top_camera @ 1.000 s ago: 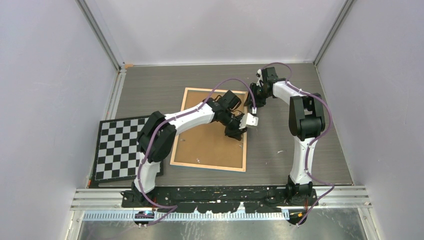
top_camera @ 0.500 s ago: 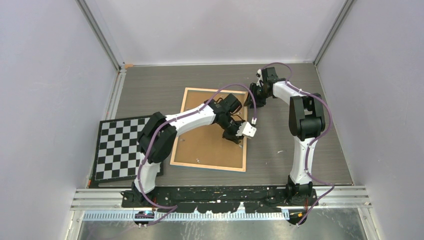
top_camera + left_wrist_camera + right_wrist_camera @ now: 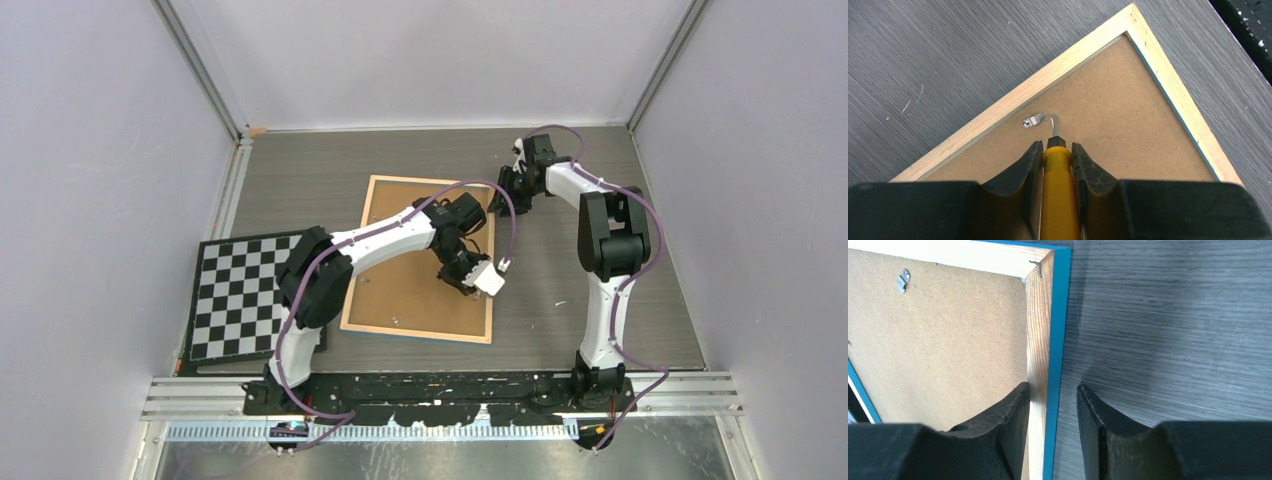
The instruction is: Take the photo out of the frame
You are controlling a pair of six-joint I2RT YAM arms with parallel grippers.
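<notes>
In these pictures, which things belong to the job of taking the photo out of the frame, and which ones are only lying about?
Belonging to the job: frame, lying back up; metal tab on its back; yellow-handled tool in the left pincer; right pincer astride the frame's rim. The photo is hidden.

Lying about: checkerboard, left of the frame.

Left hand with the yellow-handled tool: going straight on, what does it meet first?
Likely the brown backing board of the face-down picture frame; the small metal tab sits just left of the yellow tool's hooked tip. Tip height is unclear.
</notes>
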